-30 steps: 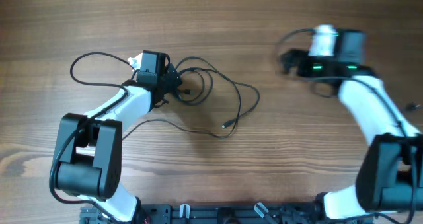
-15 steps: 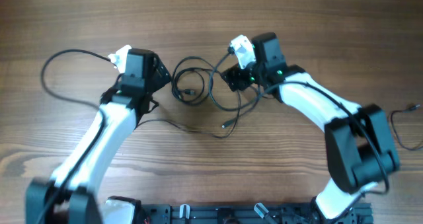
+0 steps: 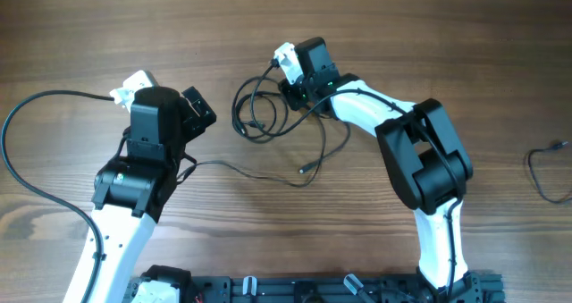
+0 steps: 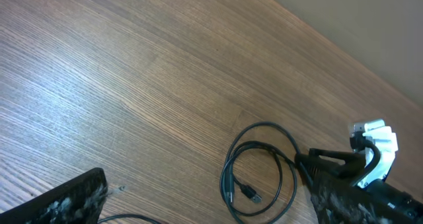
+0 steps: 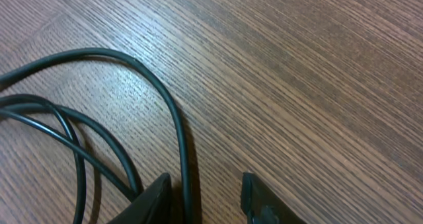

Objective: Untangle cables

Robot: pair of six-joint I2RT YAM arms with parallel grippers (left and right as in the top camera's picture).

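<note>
1. Cables (image 3: 261, 115) are lying coiled at the centre of the table (image 3: 465, 44).
2. My right gripper (image 5: 205, 187) is straddling one strand at the coil's far-right edge, fingers narrow, gap showing.
3. My left gripper (image 3: 200, 109) is hanging wide, leftward, farther off.

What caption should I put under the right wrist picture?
The right arm's fingers straddle one black cable on the wooden table.

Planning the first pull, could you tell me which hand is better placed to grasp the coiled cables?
Right, I'd judge: the right hand is at the cables with a strand between its fingers; the left hand hangs open, apart from them.
</note>
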